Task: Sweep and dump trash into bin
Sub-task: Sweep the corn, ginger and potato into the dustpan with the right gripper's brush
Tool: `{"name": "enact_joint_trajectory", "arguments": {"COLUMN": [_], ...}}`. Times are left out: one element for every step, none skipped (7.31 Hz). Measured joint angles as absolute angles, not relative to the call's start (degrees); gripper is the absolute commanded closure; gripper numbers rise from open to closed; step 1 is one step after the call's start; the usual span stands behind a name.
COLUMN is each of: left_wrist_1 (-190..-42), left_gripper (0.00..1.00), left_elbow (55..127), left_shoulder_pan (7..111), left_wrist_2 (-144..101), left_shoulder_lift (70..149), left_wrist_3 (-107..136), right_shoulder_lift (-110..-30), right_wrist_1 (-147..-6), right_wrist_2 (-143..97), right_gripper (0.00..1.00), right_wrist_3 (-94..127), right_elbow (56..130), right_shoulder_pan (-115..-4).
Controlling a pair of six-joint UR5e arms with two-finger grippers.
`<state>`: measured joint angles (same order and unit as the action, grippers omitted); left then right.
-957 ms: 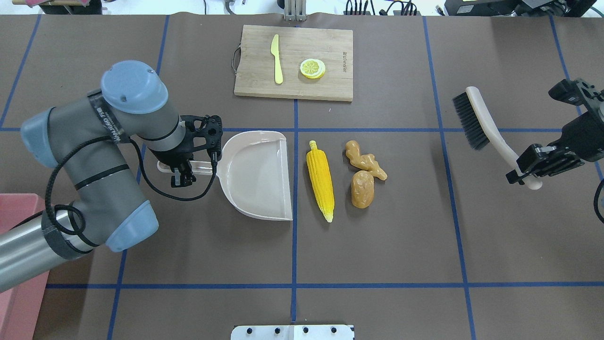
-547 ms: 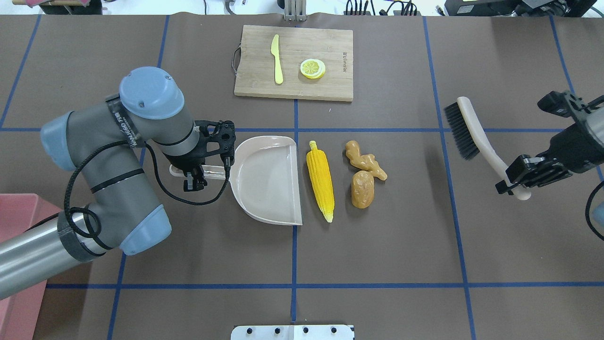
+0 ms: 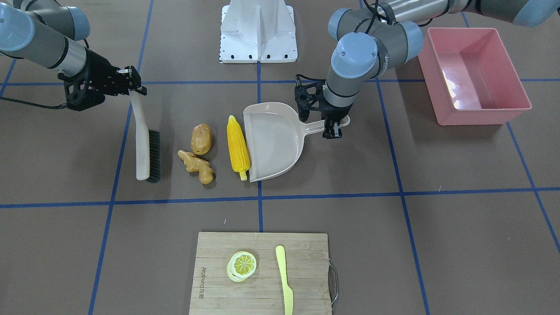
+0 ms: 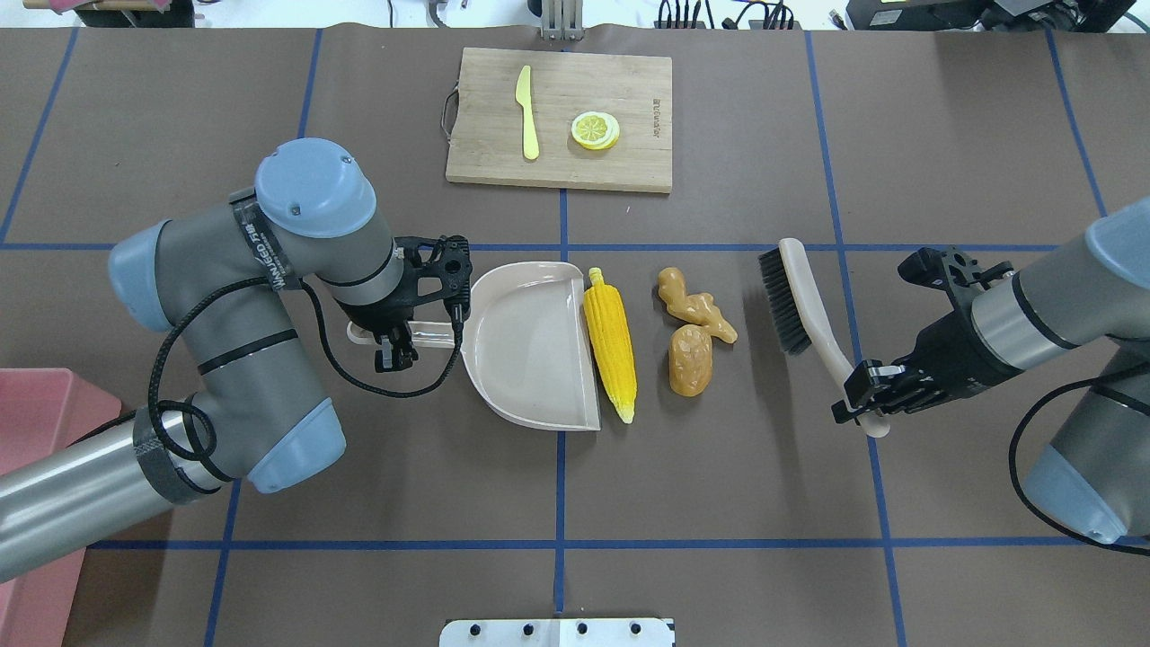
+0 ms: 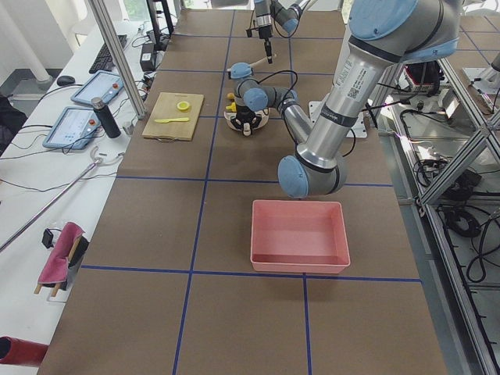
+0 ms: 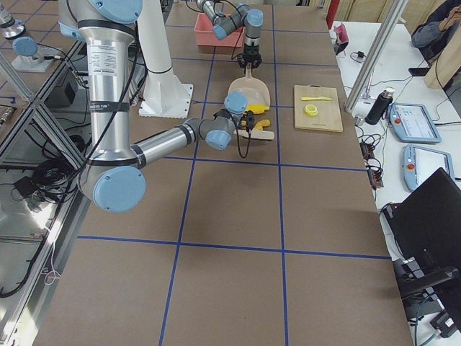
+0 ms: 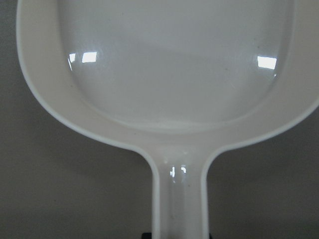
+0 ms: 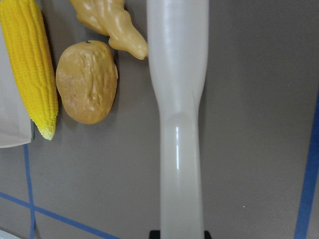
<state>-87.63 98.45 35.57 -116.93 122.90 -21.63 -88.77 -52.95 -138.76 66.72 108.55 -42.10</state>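
Observation:
The yellow corn cob (image 4: 610,339) lies on the table with the dustpan's (image 4: 530,341) open lip against its left side. The tan-brown potato (image 4: 690,360) and the ginger root (image 4: 694,304) lie just right of the corn. My left gripper (image 4: 396,332) is shut on the dustpan's handle (image 7: 180,199). My right gripper (image 4: 873,395) is shut on the handle of a brush (image 4: 802,305), whose black bristles (image 4: 774,301) stand a little right of the ginger. The pink bin (image 3: 472,74) stands far to my left; its corner shows in the overhead view (image 4: 36,404).
A wooden cutting board (image 4: 561,117) at the far side carries a yellow-green plastic knife (image 4: 526,112) and a lemon slice (image 4: 595,130). Blue tape lines cross the brown table. My base plate (image 3: 259,30) sits at the near edge.
My left gripper has pushed the dustpan rightward until its lip meets the corn. My right gripper has carried the brush leftward, close to the ginger and potato.

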Motion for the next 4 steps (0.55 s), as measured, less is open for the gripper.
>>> {"name": "enact_joint_trajectory", "arguments": {"left_wrist_1": [-87.83,-87.99,-88.09,-88.11], "left_gripper": [1.0,1.0,1.0,1.0], "left_elbow": [98.37,98.18,98.0,97.87], "left_shoulder_pan": [35.57,35.5,35.37,35.24], "left_wrist_2": [-116.95,-116.9,-116.85,-116.8], "left_shoulder_lift": [122.76,122.69,122.69,122.69], "left_wrist_3": [-21.48,-21.4,-21.35,-21.31], "right_shoulder_lift": [-87.43,-86.37,-85.59,-85.0], "right_wrist_1": [-52.87,-52.84,-52.83,-52.82], "right_wrist_2": [-138.22,-138.01,-137.94,-137.91], "right_gripper": [1.0,1.0,1.0,1.0], "right_wrist_3": [66.99,67.11,67.18,67.32], "right_elbow": [107.33,106.33,105.75,105.51], "right_shoulder_pan": [-41.09,-40.33,-39.55,-38.74]}}
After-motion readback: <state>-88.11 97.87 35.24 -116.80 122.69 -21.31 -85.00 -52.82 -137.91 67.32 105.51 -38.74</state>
